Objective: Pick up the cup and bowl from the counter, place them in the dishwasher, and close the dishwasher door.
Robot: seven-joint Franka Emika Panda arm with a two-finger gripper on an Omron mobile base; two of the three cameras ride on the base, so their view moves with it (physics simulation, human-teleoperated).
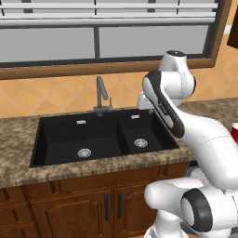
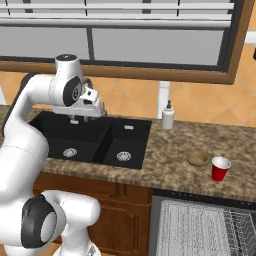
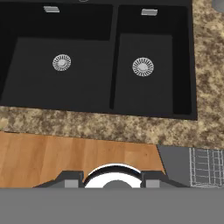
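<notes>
Progress: none yet | small red cup and tan-brown rounded bowl sit on speckled granite counter | grey wire-rack dishwasher open — loading and door-closing remain | jaws: cannot tell

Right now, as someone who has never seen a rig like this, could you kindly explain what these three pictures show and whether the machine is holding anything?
These are rendered pictures of a white robot arm on a driving base in a simulated kitchen. Two cameras ride on the base, behind the arm to its left and right, so they show the same scene from two sides. The third looks along the gripper, down at the black double sink. On the speckled counter, right of the sink, sit a tan bowl and, close beside it, a red cup, with a white soap bottle by the wall. Below them the dishwasher shows its wire rack. The gripper hangs over the sink, apparently holding nothing; whether its fingers are open is unclear.
</notes>
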